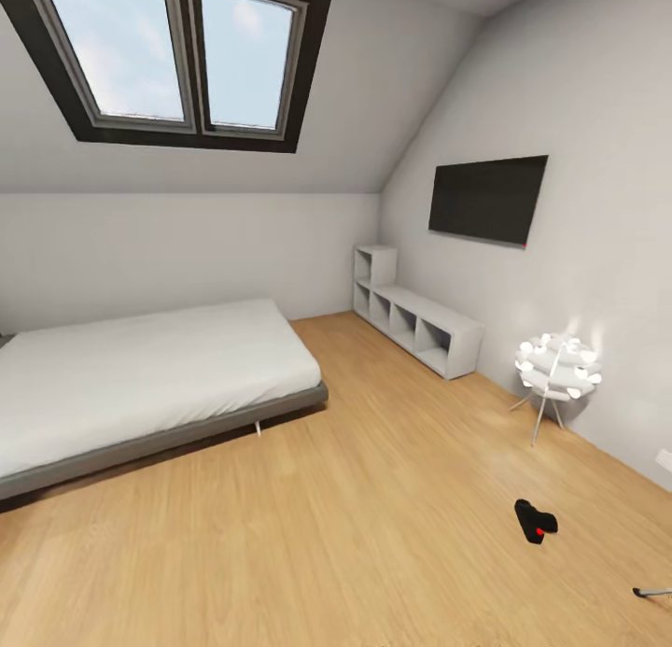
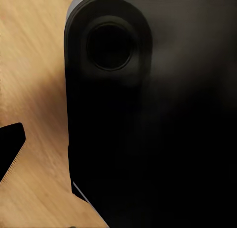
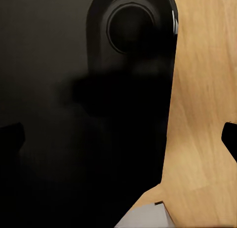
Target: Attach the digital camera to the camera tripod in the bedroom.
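Attic bedroom [image 1: 392,498], low bed [image 1: 140,367], skylight [image 1: 177,54]

No readable text, label, brand, number or sign on anything.

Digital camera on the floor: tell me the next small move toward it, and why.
Probably roll the base forward and to the right. The digital camera lies on the wood floor well ahead, right of centre, with neither arm near it. What looks like a leg tip of the camera tripod shows at the right edge, so the same turn should bring both closer.
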### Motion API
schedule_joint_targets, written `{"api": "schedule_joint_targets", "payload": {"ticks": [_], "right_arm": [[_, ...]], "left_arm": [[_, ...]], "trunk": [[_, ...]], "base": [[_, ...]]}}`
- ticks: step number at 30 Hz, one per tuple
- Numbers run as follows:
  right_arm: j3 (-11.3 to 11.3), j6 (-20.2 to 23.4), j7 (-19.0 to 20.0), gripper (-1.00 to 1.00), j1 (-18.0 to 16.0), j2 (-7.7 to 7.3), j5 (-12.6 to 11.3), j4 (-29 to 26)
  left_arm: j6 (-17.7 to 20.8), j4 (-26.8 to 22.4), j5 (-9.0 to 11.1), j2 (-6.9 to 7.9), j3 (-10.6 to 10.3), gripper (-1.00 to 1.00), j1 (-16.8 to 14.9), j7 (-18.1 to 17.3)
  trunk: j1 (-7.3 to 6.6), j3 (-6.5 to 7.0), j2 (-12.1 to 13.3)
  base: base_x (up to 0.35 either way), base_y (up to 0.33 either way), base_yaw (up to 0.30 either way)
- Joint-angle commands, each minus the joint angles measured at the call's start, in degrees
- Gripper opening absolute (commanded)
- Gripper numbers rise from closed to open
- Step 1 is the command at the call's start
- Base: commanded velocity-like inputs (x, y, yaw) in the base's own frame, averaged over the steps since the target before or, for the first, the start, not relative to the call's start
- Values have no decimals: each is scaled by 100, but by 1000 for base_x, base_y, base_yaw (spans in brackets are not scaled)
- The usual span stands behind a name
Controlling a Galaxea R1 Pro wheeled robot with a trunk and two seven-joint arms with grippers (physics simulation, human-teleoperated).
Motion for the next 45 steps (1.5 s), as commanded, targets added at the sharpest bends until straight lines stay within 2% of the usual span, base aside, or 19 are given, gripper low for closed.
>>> {"api": "schedule_joint_targets", "payload": {"ticks": [1, 28, 38, 45], "right_arm": [[4, -3, -3, 100, -2, 0, 7, 0], [10, -3, -3, 100, -3, 2, 7, 0], [10, -3, -3, 100, -2, 2, 0, 0], [10, -3, -3, 100, -2, 4, -1, 0]], "left_arm": [[-3, -4, 8, 0, 10, 100, 3, -2], [-3, -6, 26, -9, 12, 100, 1, -2], [-3, -7, 26, -9, 10, 100, 2, -2], [-3, -5, 26, -2, 10, 100, 2, -2]], "trunk": [[0, -4, -2], [0, -4, -2], [0, -4, -2], [0, -4, -2]], "base": [[0, 0, -245], [0, 0, -243], [16, 0, -53], [231, 55, -4]]}}
